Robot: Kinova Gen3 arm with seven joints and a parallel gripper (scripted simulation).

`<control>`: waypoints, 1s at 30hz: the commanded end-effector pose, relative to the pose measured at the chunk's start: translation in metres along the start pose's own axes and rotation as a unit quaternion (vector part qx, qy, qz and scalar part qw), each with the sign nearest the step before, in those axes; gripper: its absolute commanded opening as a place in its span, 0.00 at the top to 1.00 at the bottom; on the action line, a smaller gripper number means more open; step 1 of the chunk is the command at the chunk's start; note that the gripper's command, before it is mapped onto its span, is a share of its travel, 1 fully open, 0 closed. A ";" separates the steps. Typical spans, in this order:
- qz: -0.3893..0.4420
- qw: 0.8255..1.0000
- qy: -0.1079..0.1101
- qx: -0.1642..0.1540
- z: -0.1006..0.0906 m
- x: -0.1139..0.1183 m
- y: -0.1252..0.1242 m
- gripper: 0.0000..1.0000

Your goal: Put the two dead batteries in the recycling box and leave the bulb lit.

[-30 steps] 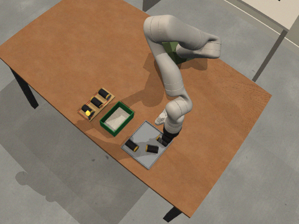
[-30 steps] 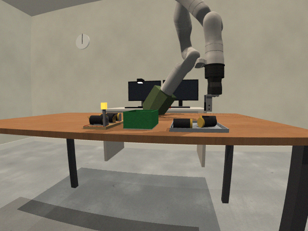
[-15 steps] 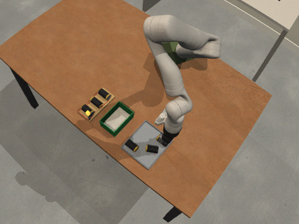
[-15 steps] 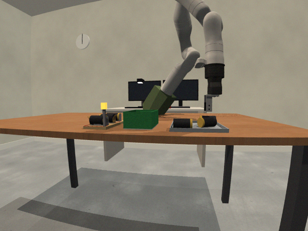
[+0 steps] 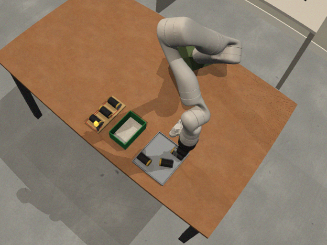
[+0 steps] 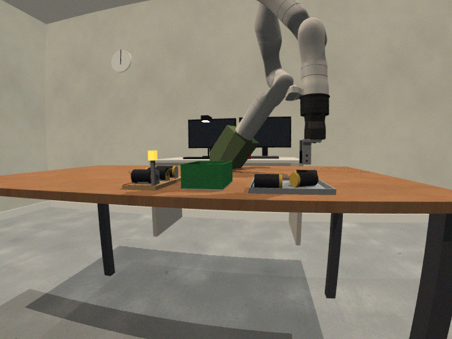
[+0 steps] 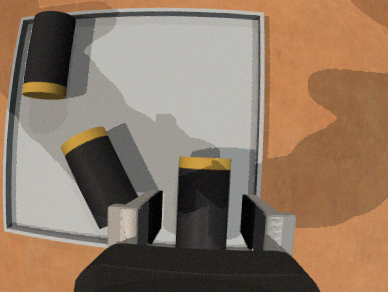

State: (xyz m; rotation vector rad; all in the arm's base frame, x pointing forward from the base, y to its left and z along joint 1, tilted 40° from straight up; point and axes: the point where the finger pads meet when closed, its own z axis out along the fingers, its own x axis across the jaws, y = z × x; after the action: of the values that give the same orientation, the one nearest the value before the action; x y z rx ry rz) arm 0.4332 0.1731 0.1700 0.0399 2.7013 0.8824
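The gripper (image 5: 181, 155) (image 6: 305, 157) (image 7: 201, 211) is wide, its 2 fingers standing on either side of the near battery (image 7: 203, 207) with visible room along both flanks. That battery lies in the gray tray (image 5: 158, 146) (image 6: 310, 191) (image 7: 175, 65), gold end out past the fingertips. The slanted battery (image 5: 166, 162) (image 7: 100, 177) lies close by, its dark end running up to the outer side of 1 finger in the wrist view; that side has the tighter room. The far battery (image 5: 144, 159) (image 6: 268, 180) (image 7: 49, 54) lies in the tray's corner region, along the rim. The tray's middle gives the broadest bare stretch.

The green recycling box (image 5: 136, 134) (image 6: 204, 176) stands upright on the table (image 5: 74, 48) (image 6: 91, 179) (image 7: 325, 40), between the tray and the holder (image 5: 105, 120) (image 6: 140, 187), with a narrow strip of wood on each side. All 6 batteries are outside it: 3 in the tray, 3 in the holder. The bulb (image 5: 96, 123) (image 6: 152, 155) glows yellow.

The near battery's dark end is cut off by the gripper body in the wrist view. In the exterior view the box's inside is hidden by its walls, and the holder batteries overlap. From above, the arm covers part of the near battery, and the holder's spring contacts are too small to judge.
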 end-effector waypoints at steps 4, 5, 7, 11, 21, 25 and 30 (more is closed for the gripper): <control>-0.001 1.000 0.001 0.000 0.020 0.001 0.000 0.10; -0.001 1.000 0.001 0.000 0.024 0.001 0.000 0.10; -0.001 1.000 0.001 0.000 0.030 0.001 0.000 0.10; -0.001 1.000 0.001 0.000 0.033 0.001 0.000 0.10; -0.001 1.000 0.001 0.000 0.041 0.001 0.000 0.10; -0.001 1.000 0.001 0.000 0.043 0.001 0.000 0.10; -0.001 1.000 0.001 0.000 0.043 0.001 0.000 0.10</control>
State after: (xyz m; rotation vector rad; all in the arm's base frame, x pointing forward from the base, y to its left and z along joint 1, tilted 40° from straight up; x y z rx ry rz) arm 0.4449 0.1977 0.1369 0.0386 2.7032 0.8819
